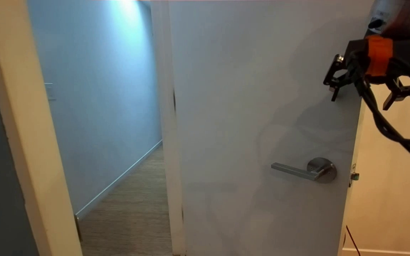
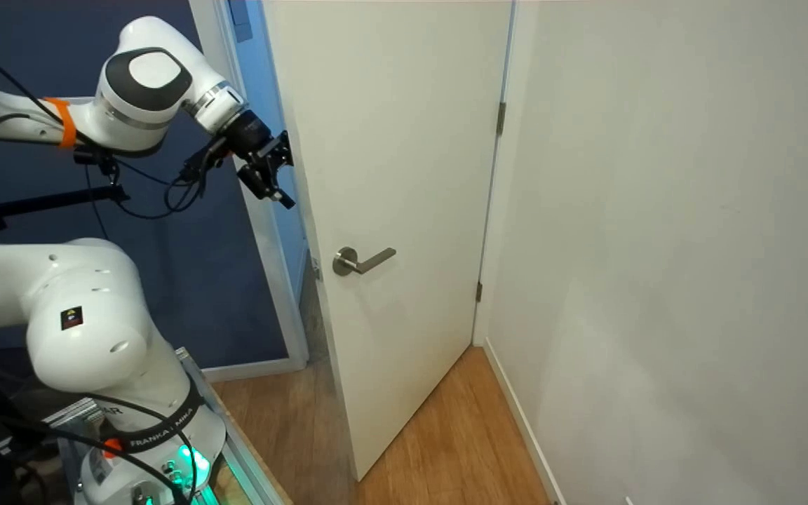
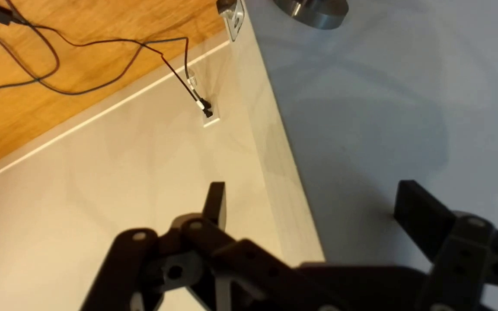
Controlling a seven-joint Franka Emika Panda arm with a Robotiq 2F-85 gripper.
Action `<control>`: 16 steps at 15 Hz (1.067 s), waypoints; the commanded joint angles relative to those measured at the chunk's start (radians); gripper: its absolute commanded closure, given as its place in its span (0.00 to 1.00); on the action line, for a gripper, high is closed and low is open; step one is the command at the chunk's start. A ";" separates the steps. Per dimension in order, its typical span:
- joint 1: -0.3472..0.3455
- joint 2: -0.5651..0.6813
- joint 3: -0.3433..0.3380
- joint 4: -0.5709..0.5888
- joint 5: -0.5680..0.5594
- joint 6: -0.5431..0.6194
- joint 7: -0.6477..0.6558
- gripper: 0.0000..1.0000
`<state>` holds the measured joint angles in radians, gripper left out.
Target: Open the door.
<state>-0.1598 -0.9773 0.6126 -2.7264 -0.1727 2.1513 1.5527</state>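
The white door [image 1: 233,106] stands ajar, swung out from its frame, in both exterior views [image 2: 418,161]. Its silver lever handle [image 1: 297,173] is also seen in an exterior view [image 2: 365,261]; in the wrist view only part of its round rose [image 3: 316,13] shows at the top. My gripper [image 3: 312,194] is open and empty, with its fingers on either side of the door's free edge. The right finger is very close to the door's face; I cannot tell whether it touches. In both exterior views the gripper [image 1: 361,102] [image 2: 287,175] is above the handle's height.
A doorway with a wooden floor [image 1: 130,206] lies beyond the door frame post [image 1: 45,142]. A white wall [image 2: 691,245] stands by the hinge side. Cables run over the floor to a wall outlet [image 3: 212,119]. The robot base [image 2: 158,435] stands near the door.
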 commanded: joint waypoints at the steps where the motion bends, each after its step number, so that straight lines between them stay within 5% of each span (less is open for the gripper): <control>1: -0.058 0.019 -0.029 -0.036 -0.134 0.093 0.026 0.00; 12: -0.357 0.210 -0.195 -0.073 -0.663 0.544 -0.005 0.00; 16: -0.376 0.286 -0.270 -0.070 -0.663 0.602 -0.043 0.00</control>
<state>-0.5345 -0.7584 0.3767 -2.7973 -0.8393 2.6841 1.5245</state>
